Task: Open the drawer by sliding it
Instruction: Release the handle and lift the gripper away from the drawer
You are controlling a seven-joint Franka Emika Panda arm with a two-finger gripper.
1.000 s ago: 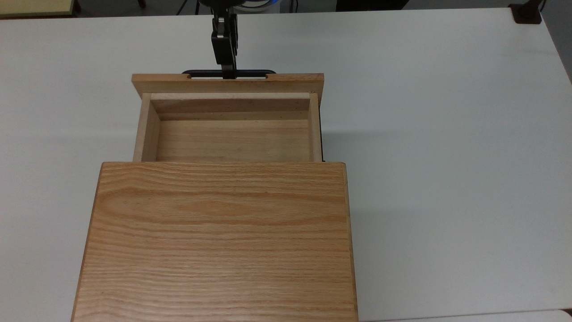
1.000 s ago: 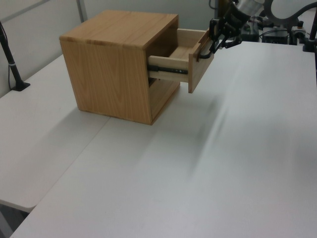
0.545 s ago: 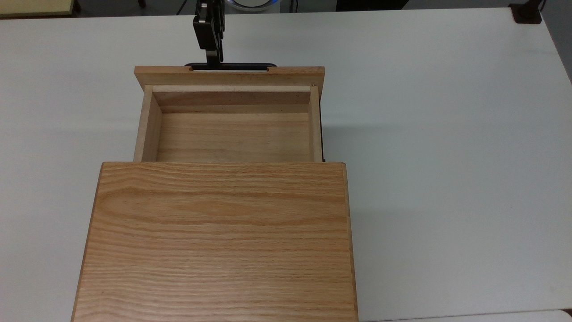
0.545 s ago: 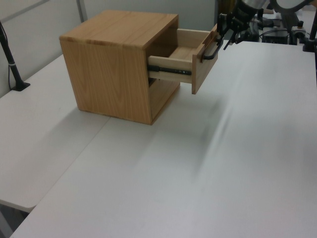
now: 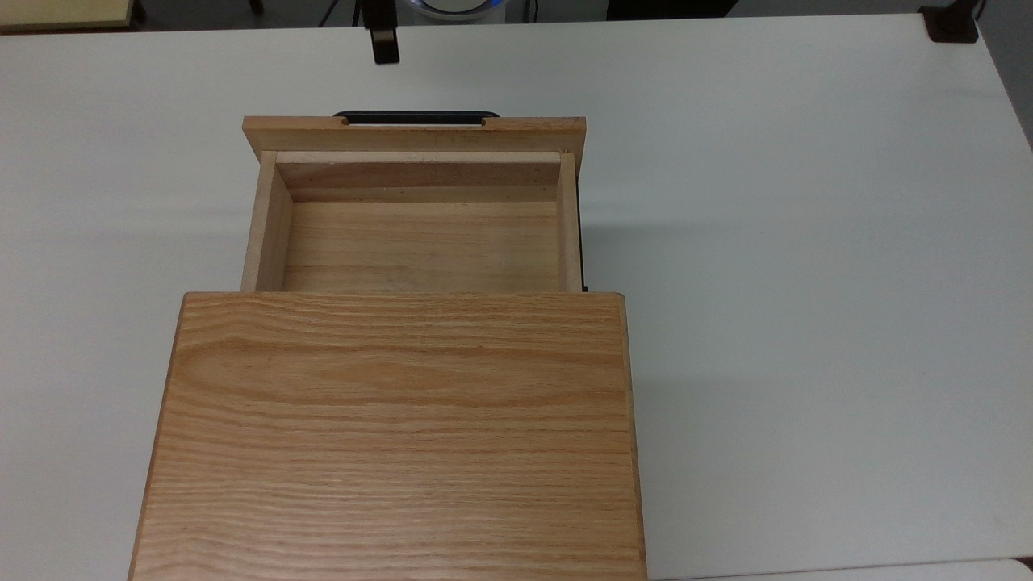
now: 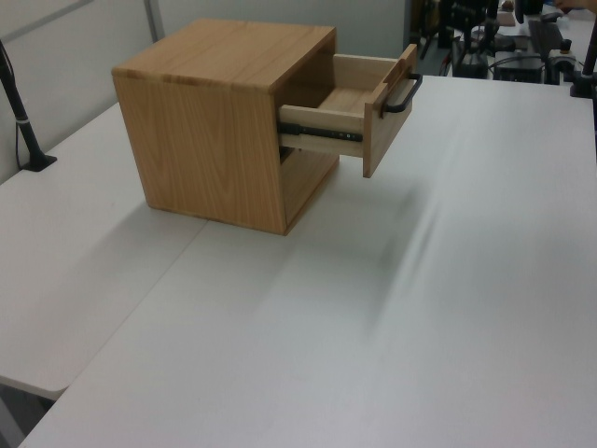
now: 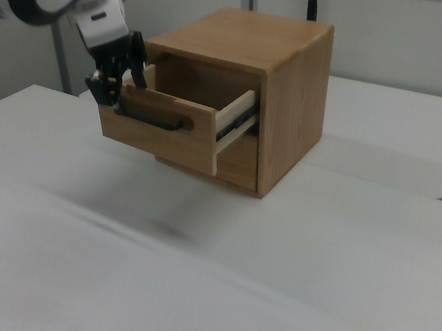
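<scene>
The drawer (image 5: pixel 420 242) stands pulled far out of the oak cabinet (image 5: pixel 395 436), its light wooden tray bare inside. Its long black bar handle (image 5: pixel 416 118) runs along the front panel at the top view's upper side. My gripper (image 5: pixel 385 47) sits beyond the handle, apart from it, near the table's far edge. In the right view the gripper (image 7: pixel 115 85) hovers just off the left end of the handle (image 7: pixel 154 115), open, holding nothing. In the left view the drawer (image 6: pixel 359 112) juts out to the right of the cabinet (image 6: pixel 215 140) on its metal slide.
The cabinet rests on a white table (image 5: pixel 807 282) with wide bare surface on the top view's right. A black clamp (image 5: pixel 952 24) sits at the far right corner. A dark post (image 6: pixel 23 117) stands at the left view's left edge.
The drawer slid a little further out, then stopped. The gripper let go of the handle and drew back from it toward the table's far edge.
</scene>
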